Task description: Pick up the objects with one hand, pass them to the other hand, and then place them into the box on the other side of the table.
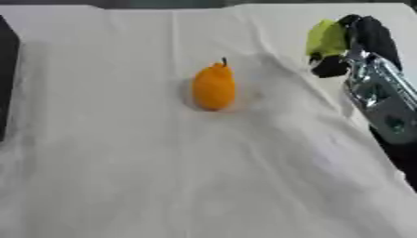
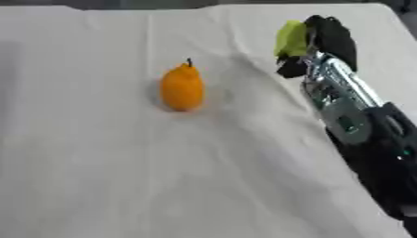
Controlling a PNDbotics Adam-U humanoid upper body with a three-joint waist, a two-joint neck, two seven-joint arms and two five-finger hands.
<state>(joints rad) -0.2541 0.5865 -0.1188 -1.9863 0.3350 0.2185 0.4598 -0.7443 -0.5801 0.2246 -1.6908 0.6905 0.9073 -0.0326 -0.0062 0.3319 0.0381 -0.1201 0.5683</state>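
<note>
The cloth (image 2: 122, 176) on the table is a pale cream white, plain, with no print, only soft grey shadows along its folds. The pear-shaped fruit (image 2: 182, 88) is a strong orange, and its little stem is dark, almost black. The right hand (image 2: 330, 37) is black, and the arm behind it is silver metal with black parts (one small spot on it looks green). The thing in this hand (image 2: 290, 39) is yellow-green, maybe a little more yellow at its edge. At the left border of the left eye view stands a dark, nearly black shape (image 1: 6, 79).
</note>
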